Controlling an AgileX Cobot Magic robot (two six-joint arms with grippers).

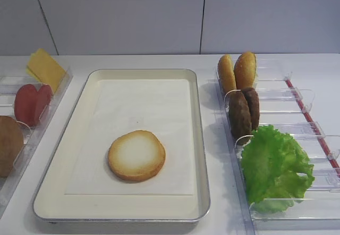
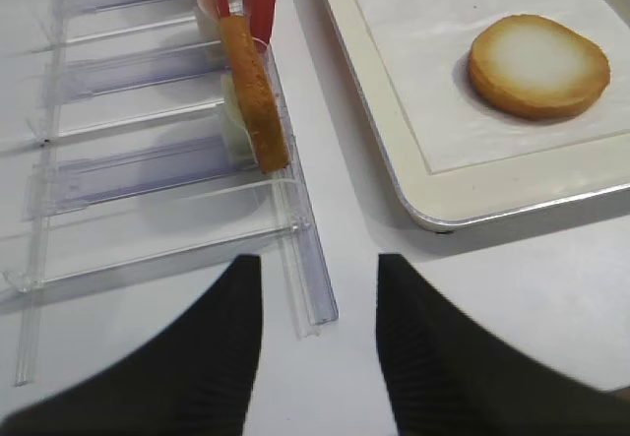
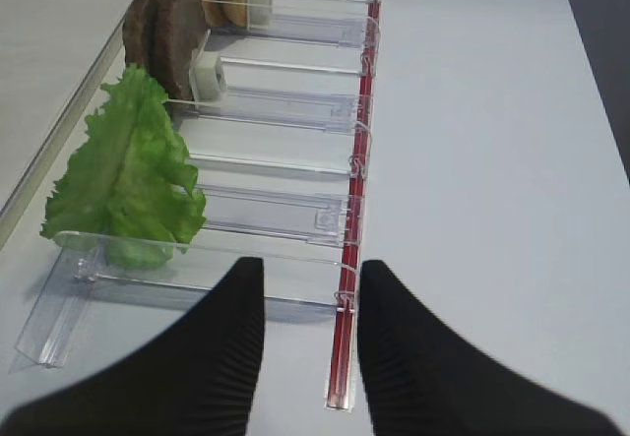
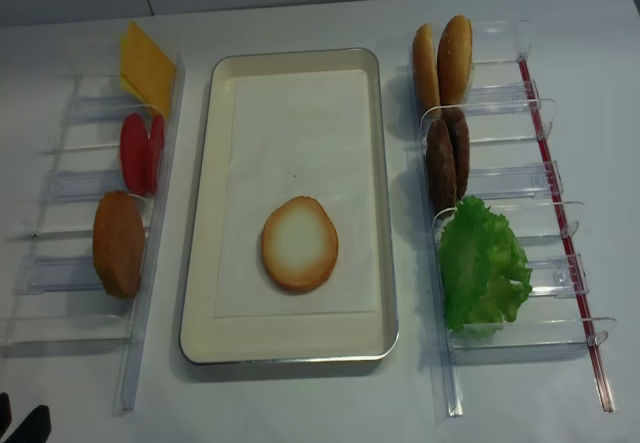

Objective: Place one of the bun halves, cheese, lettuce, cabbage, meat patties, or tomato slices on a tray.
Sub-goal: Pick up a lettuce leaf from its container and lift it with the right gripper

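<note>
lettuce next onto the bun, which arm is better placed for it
Right, probably. The lettuce stands in the right-hand rack just ahead of the right gripper, whose jaws are apart. The left gripper faces the opposite rack.

- A white table [image 1: 159,60] fills most of the frame, its top smooth and matte.
- Behind it, across the top of the frame, stands a pale grey wall [image 1: 122,12] of flat panels split by thin dark seams.
- The light is soft and even, throwing faint shadows on the tabletop.
</note>
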